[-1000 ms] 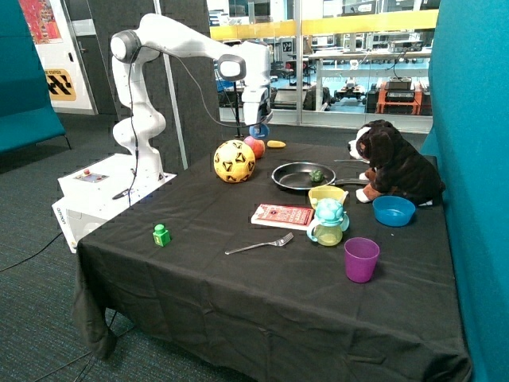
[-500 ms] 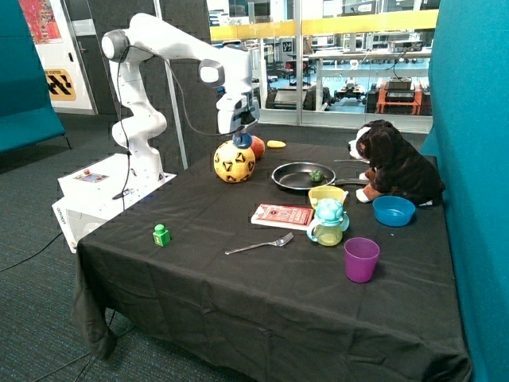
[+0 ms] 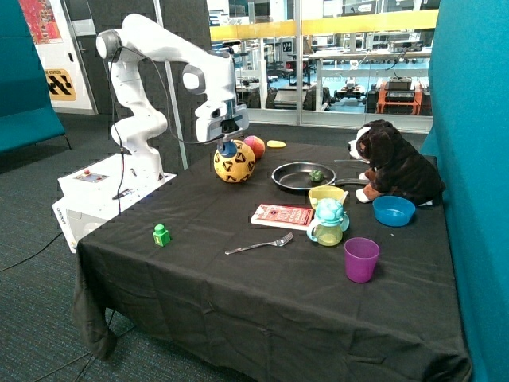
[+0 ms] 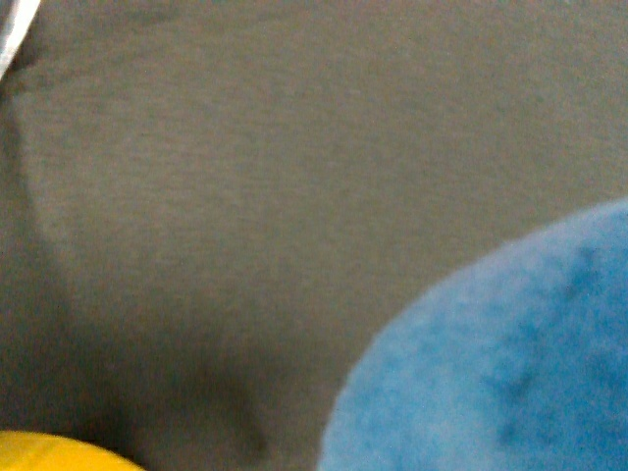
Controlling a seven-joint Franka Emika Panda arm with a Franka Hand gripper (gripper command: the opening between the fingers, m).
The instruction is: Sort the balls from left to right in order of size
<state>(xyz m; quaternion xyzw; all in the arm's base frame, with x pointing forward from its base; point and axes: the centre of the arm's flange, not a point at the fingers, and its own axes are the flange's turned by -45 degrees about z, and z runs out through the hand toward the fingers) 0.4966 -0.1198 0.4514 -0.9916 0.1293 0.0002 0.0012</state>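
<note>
Not much to actually read here tbh. The red booklet [image 3: 283, 215] on the black tablecloth [image 3: 238, 278] has print on its cover, but I can't make it out. There's a yellow-and-black hazard-striped sign [image 3: 60, 83] on the back wall and a reddish poster [image 3: 38, 17] above it, both illegible.

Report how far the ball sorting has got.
Done: the blue ball is off the table, carried by the gripper. In hand: it hangs over the cloth beside the yellow ball. Left: setting it down; the pink ball sits just behind the yellow one, so the row by size is not yet formed.
</note>
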